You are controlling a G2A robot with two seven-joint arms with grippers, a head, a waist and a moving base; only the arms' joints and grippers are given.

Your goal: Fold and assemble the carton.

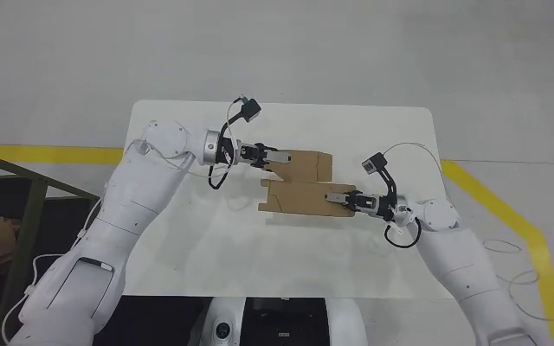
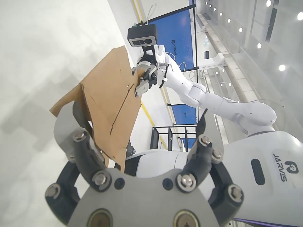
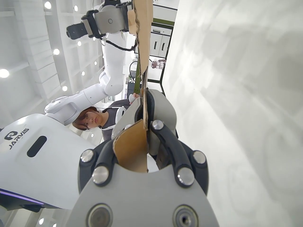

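From the top, the flat brown cardboard carton has 2 of its edges partly covered by the left gripper and right gripper. In the right wrist view it stands edge-on, faces mostly hidden, its near corner behind the grey metal mounting plate.

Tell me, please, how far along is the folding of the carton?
Done: almost nothing; the carton is nearly flat, with no walls raised. In hand: the right gripper is shut on one end; the left gripper is open, one finger against the other end. Left: all the folding and closing of flaps.
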